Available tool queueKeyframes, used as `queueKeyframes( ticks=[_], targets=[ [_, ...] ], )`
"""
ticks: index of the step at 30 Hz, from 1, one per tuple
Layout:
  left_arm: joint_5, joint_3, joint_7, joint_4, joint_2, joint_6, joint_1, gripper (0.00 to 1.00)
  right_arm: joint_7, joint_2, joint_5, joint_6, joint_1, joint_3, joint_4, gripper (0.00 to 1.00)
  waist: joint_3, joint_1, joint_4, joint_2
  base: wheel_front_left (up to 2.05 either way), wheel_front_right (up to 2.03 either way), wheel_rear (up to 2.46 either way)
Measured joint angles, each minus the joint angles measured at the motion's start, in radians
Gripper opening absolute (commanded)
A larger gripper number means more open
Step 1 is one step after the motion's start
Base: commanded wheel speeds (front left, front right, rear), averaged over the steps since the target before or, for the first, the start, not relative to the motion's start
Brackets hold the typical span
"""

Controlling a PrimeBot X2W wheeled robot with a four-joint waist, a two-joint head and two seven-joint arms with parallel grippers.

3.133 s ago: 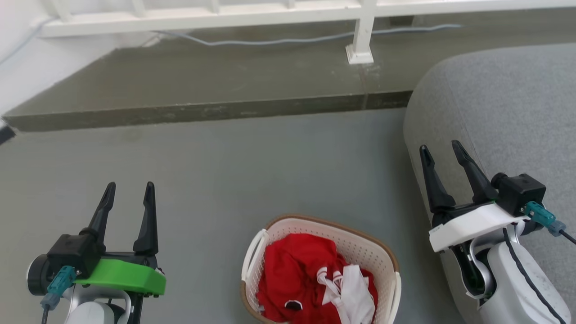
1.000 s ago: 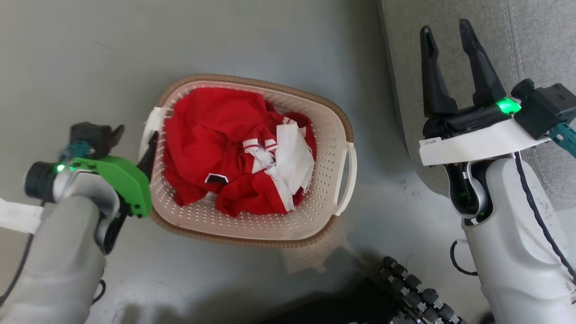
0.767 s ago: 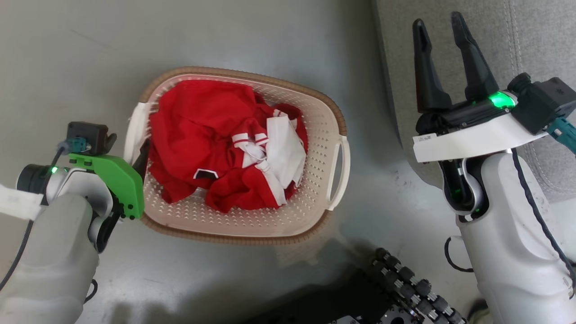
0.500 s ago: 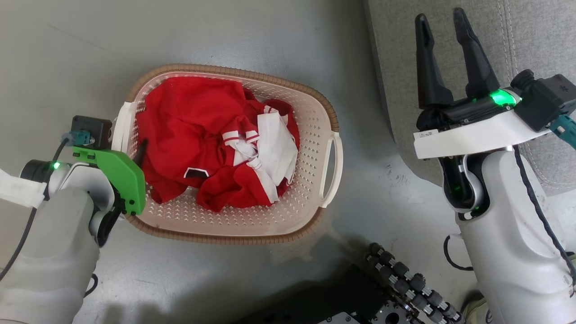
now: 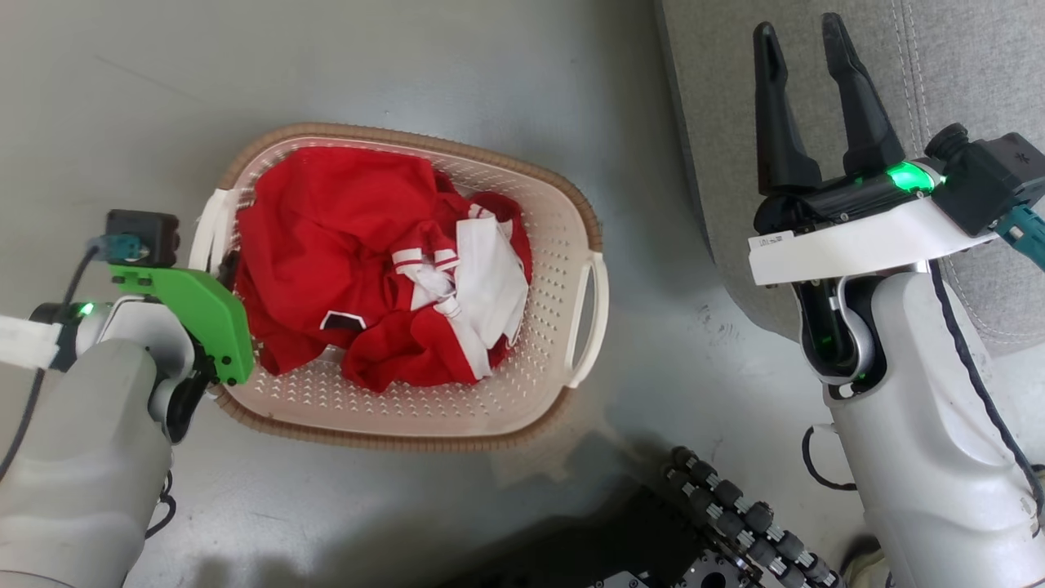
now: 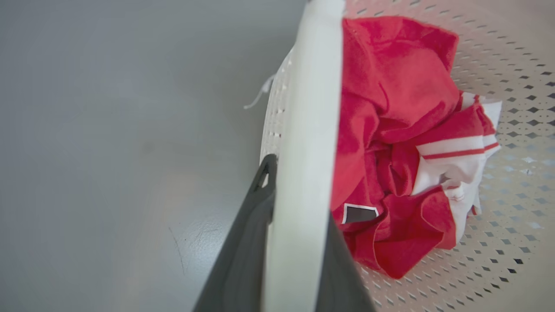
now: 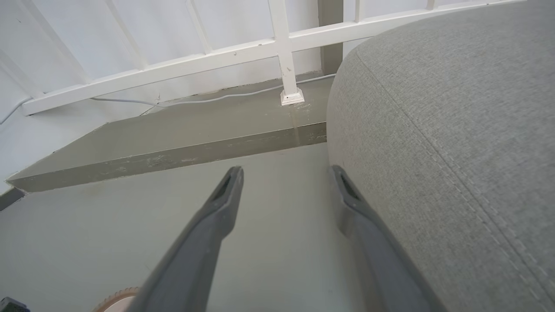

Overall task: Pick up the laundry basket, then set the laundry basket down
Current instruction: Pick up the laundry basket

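You have the smooth grey floor [image 5: 392,65] spreading on every side of the laundry basket [image 5: 522,392], a small rounded cream-white perforated plastic tub with a brown woven-look rim. To the basket's right, well apart from it, rises the big grey woven-fabric sofa [image 5: 939,90]. Inside the basket lies a crumpled red garment with white striped trim [image 5: 343,237], heaped toward the basket's left half and leaving bare perforated plastic along its near and right sides. The basket's white right handle [image 5: 584,318] stands free, with nothing touching it. At the basket's left side, your left gripper [image 6: 299,190] is clamped on the white left handle [image 6: 308,108]: one dark finger presses on the outside of the bar, the other on the inside, next to the cloth. I cannot tell whether the basket's base touches the floor. Your right gripper [image 5: 798,28] hangs to the basket's right, over the sofa's edge, its fingers fully open and holding nothing
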Motion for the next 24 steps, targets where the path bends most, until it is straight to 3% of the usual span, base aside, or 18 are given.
queueKeyframes(
  ticks=[10,14,24],
  targets=[
    [-0.085,0.107,-0.069,0.118,-0.024,0.001,0.000,0.00,0.000,0.000,-0.001,-0.008,0.000,0.002,0.011,1.00,-0.040,-0.0001,0.024,0.0000,0.00,0.00,0.00],
    [-0.090,0.138,-0.088,0.169,-0.026,0.040,0.000,0.00,0.000,0.000,-0.001,-0.008,-0.001,0.008,0.013,1.00,-0.056,-0.0001,0.031,0.0000,0.00,0.00,0.00],
    [-0.095,0.146,-0.112,0.222,-0.058,0.064,-0.013,0.00,0.000,0.000,-0.001,-0.008,-0.001,0.015,0.014,1.00,-0.067,-0.0001,0.033,0.0000,0.00,0.00,0.00]
  ],
)
